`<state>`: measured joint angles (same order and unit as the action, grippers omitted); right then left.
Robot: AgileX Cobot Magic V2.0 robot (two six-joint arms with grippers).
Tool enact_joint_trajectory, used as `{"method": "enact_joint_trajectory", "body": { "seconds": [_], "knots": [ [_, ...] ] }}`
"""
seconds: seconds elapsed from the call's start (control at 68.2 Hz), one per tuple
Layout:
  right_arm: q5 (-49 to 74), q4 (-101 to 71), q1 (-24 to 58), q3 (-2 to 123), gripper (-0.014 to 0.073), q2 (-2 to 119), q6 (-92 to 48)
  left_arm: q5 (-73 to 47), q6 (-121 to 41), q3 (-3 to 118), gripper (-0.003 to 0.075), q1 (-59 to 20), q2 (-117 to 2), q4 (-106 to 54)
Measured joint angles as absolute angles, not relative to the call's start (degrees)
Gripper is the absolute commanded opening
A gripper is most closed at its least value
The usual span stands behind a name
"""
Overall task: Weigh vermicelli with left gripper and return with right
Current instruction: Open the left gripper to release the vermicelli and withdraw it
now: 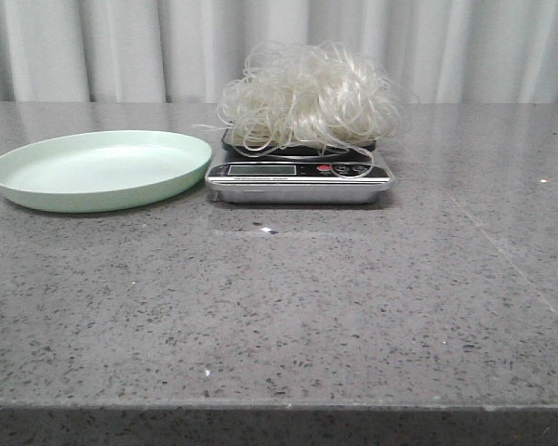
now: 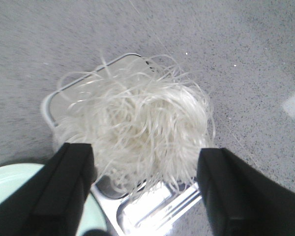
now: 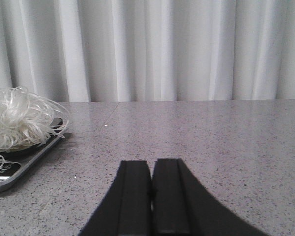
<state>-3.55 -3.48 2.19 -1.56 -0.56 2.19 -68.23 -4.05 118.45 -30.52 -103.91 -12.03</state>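
The vermicelli (image 1: 305, 96), a fluffy heap of thin white strands, lies on the silver kitchen scale (image 1: 298, 178) at the back middle of the table. The pale green plate (image 1: 100, 168) stands empty just left of the scale. My left gripper (image 2: 146, 167) is open and empty, above the vermicelli (image 2: 137, 129) and scale (image 2: 157, 206), its fingers wide apart on either side of the heap. My right gripper (image 3: 152, 169) is shut and empty, low over the table to the right of the scale (image 3: 14, 169) and vermicelli (image 3: 17, 118). Neither gripper shows in the front view.
Grey speckled stone table (image 1: 279, 316) with its front edge near the bottom of the front view. White curtain (image 1: 279, 46) behind the table. A corner of the green plate (image 2: 10, 182) shows in the left wrist view.
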Motion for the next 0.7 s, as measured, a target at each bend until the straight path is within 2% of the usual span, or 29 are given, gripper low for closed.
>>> {"method": "enact_joint_trajectory", "body": {
  "seconds": [0.176, 0.484, 0.704],
  "knots": [
    [-3.5, -3.5, 2.2, -1.6, 0.0157, -0.6, 2.2, -59.6, -5.6, 105.8, 0.0379, -30.6, -91.5, -11.5],
    [-3.5, -3.5, 2.2, -1.6, 0.0157, -0.6, 2.2, -39.4, -6.1, 72.2, 0.0289, -30.6, -63.3, -11.3],
    [-3.5, -3.5, 2.2, -1.6, 0.0157, -0.6, 2.2, -29.9, -6.2, 52.9, 0.0244, -30.6, -44.7, -10.9]
  ]
}}
